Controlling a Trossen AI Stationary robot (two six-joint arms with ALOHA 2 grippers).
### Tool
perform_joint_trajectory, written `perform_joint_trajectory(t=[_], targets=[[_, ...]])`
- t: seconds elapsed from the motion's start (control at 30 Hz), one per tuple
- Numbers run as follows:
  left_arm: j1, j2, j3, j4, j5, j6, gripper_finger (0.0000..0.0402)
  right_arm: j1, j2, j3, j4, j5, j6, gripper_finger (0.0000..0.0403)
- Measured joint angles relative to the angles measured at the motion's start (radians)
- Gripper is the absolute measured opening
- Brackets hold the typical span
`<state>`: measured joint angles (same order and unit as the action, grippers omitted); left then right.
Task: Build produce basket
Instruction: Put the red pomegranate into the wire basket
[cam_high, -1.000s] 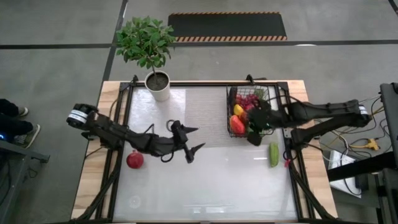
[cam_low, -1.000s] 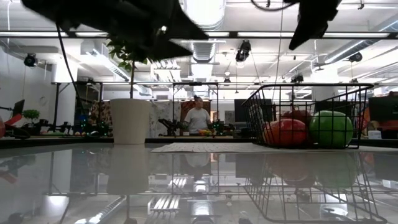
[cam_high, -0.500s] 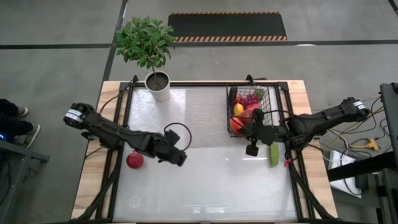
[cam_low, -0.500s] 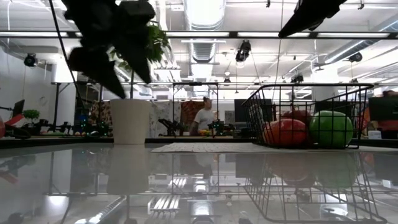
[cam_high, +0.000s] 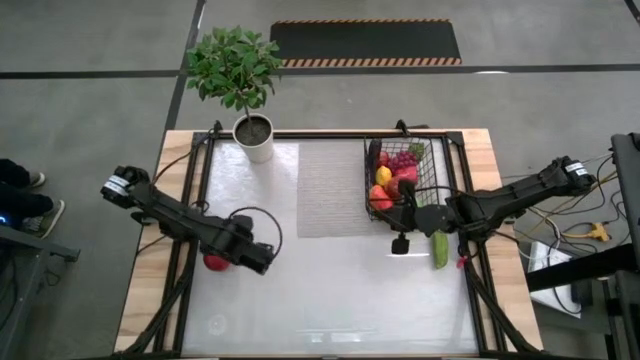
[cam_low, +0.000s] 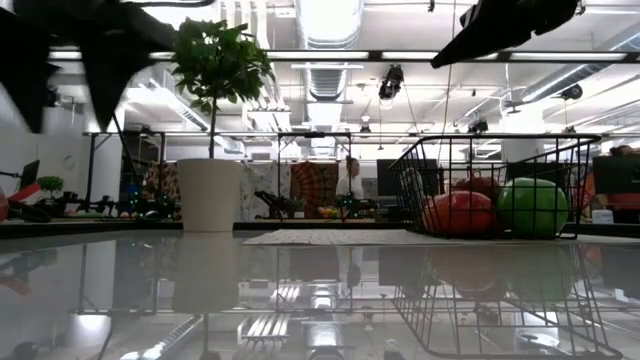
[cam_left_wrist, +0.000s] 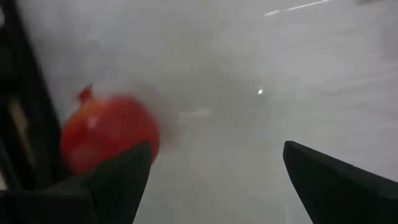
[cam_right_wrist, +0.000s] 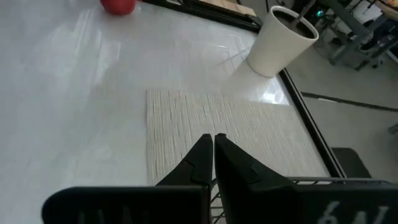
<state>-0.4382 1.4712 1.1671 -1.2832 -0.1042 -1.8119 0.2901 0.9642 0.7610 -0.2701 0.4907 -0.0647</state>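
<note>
The left gripper (cam_left_wrist: 211, 180) hangs low over the bench (cam_high: 330, 290) near its left edge, fingers spread wide with nothing between them. A red pomegranate-like fruit (cam_left_wrist: 109, 132) lies on the bench just beside one fingertip, outside the gap rather than within it; from above the same fruit (cam_high: 213, 262) peeks out at the left of the gripper (cam_high: 248, 256).

The right gripper (cam_right_wrist: 213, 149) is pinched closed on nothing, and sits just in front of the basket (cam_high: 428, 150), at its near side (cam_high: 400, 240). The basket stands at the far right of the bench and holds red, yellow and purple produce (cam_high: 392, 180); the low view shows a red piece (cam_low: 462, 213) and a green apple (cam_low: 532, 207) inside. A green cucumber (cam_high: 440, 249) lies on the bench just beside the right gripper, outside the basket.

No readable writing shows anywhere.
</note>
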Motion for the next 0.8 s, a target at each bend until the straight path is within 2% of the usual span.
perform_joint_trajectory(t=[0.17,0.5,0.63,0.8], targets=[[-0.039,0.0,0.0,-0.014,0.069,-0.107,0.0345,0.0,0.0,-0.027,-0.001,0.0,-0.022,0.0009],[-0.058,-0.001,0.013,0.053,0.033,-0.095,0.0345,0.0,0.0,-0.04,0.0,0.0,-0.068,0.0009],[-0.057,-0.002,0.01,0.047,0.027,-0.146,0.0347,0.0,0.0,-0.041,0.014,0.0,-0.093,0.0009],[-0.057,-0.016,0.011,0.045,0.018,-0.173,0.0378,0.0,0.0,-0.042,0.017,0.0,-0.111,0.0009]])
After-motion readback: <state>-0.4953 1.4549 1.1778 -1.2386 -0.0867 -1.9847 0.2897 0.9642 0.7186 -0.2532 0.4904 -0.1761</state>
